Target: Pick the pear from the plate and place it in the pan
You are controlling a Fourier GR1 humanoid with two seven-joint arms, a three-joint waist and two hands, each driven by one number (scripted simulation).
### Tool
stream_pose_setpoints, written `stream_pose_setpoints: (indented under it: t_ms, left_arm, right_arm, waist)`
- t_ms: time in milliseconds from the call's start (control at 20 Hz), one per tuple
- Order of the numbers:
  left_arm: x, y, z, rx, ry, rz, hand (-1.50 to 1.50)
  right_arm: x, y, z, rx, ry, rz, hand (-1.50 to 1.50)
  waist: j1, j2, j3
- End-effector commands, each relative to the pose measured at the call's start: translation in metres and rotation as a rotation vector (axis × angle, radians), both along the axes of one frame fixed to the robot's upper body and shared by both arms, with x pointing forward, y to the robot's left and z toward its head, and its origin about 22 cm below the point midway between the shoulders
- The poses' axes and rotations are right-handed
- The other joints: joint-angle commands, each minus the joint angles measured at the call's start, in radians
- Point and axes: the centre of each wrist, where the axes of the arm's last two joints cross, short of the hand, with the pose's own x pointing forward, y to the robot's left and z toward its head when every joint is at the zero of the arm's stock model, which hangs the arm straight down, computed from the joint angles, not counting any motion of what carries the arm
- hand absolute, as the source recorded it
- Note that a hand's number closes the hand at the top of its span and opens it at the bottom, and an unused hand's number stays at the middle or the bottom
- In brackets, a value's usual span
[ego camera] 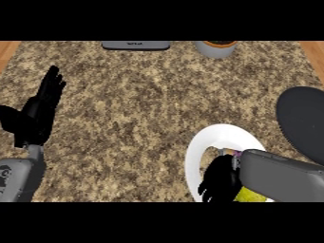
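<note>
- Head view shows the right hand (220, 182) low over the white plate (217, 135) at lower right of the frame, its forearm crossing the plate's lower half.
- Its fingers curl downward, and a yellow-green patch, which I take for the pear (252, 194), shows just beside them under the forearm.
- Whether the fingers actually close round the pear I cannot tell; the arm hides the contact.
- Step in hand, as I judge it: the pick, at the grasp itself, with the pear on the plate and nothing yet in the pan (311, 126).
- The pan is the dark round shape at the right edge, just beside the plate and above it in the frame.
- Next move calls for a secure hold on the pear, a lift clear of the plate's rim, then a short carry up and right to the pan's middle before letting go.
- The left hand (34, 114) rests open at the left edge, fingers up, well apart from the plate.
- Count: one plate, one pan, one pear, two hands.
- Also one grey flat object (136, 45) and one grey pot (215, 48) with a brownish inside, both at the top edge of the speckled table (143, 118), cut off by the frame.
</note>
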Motion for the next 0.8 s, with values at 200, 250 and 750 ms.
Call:
stream_pose_setpoints:
  t_ms: [200,250,750]
  left_arm:
    - [0.001,-0.017,-0.008,0.005,0.006,0.011,0.00]
    - [0.006,-0.003,0.006,-0.003,0.015,0.018,0.00]
    - [-0.024,0.046,-0.019,0.010,0.077,0.239,0.00]
  right_arm:
    - [-0.007,-0.012,-0.016,-0.077,0.119,0.047,1.50]
    - [-0.014,0.000,-0.008,-0.071,0.125,0.046,1.50]
    - [0.058,-0.133,0.022,0.349,-0.280,-1.452,1.50]
  waist:
    - [-0.005,0.013,0.008]
    - [-0.007,0.010,0.008]
    - [-0.259,-0.058,0.012]
